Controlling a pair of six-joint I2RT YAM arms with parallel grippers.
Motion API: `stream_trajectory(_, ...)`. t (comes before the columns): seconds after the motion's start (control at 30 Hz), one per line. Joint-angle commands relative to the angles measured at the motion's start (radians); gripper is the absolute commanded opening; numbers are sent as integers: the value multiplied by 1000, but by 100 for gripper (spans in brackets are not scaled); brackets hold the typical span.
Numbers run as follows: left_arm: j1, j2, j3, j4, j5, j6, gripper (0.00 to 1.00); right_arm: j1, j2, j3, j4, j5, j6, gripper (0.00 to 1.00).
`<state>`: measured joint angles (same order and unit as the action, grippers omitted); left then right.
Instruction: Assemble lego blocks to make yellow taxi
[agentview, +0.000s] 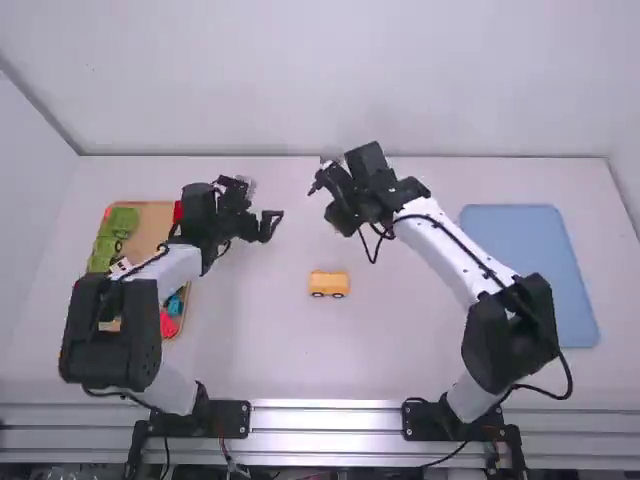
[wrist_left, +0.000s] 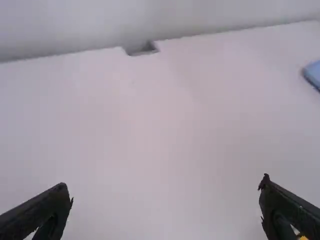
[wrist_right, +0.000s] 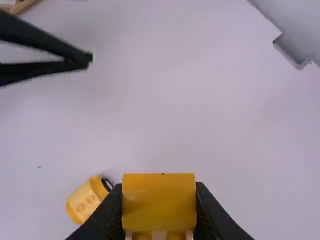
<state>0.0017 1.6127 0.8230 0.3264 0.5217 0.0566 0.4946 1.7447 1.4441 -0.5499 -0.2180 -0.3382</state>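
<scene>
In the high view, my left gripper (agentview: 262, 208) is over the table, right of the parts tray; in the left wrist view the same gripper (wrist_left: 165, 187) has its fingers wide apart with nothing between them. My right gripper (agentview: 332, 205) is past the table's middle, up and left of its base. A yellow block (wrist_right: 159, 200) is clamped by the right gripper (wrist_right: 159, 207) in the right wrist view. The yellow car body (agentview: 328, 282) with dark wheels rests on the table nearer the arm bases; that body (wrist_right: 86, 200) also appears beyond the held block.
A wooden tray (agentview: 152, 222) on the left holds green blocks (agentview: 122, 222), red pieces (agentview: 168, 324) and blue pieces (agentview: 175, 303), partly under the left arm. On the right lies a blue mat or tray (agentview: 530, 270). A wall runs behind the table.
</scene>
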Motion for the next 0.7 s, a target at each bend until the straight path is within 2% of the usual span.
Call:
stream_trajectory(0.0,-2,-142,14,-55,-178,-12,99,14,15,-3,11,-55,16,19)
stream_trajectory(0.17,-2,-365,13,-231,-412,-53,99,83,73,-3,53,-50,-12,19)
stream_trajectory(0.37,-2,-575,-13,-382,-771,-248,99,157,150,43,42,-48,-65,18)
stream_trajectory(0.47,-1,-689,-37,-468,-944,-374,99,189,222,140,-67,-80,-151,16)
stream_trajectory(0.67,-2,-792,-95,-494,-1064,-391,99,255,363,311,-222,-30,-237,16)
